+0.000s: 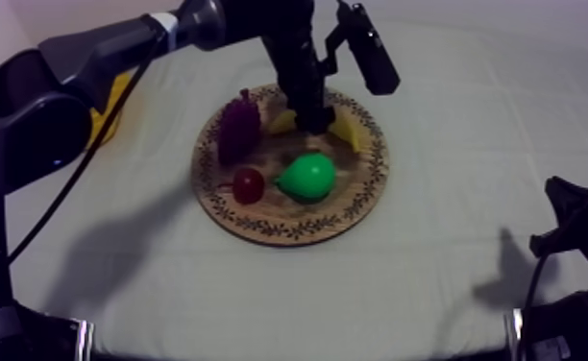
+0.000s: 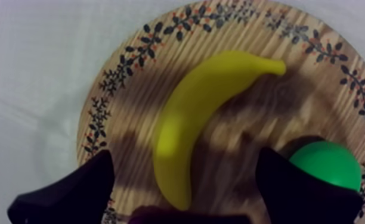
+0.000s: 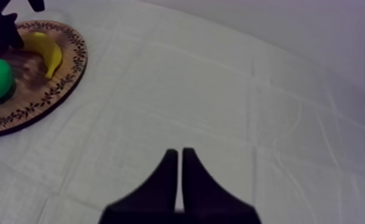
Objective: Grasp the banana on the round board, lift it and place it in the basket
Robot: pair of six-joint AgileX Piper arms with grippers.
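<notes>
The banana point(image 2: 203, 113) lies on the wooden board point(image 2: 131, 53), between the wide-apart fingers of our left gripper point(image 2: 183, 154), which hold nothing. Our right gripper point(image 3: 179, 154) is far from the board, its fingers pressed together on nothing.

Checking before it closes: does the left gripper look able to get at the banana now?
Probably yes: the left gripper hangs open right over the banana on the wooden board, nothing covering it.
</notes>
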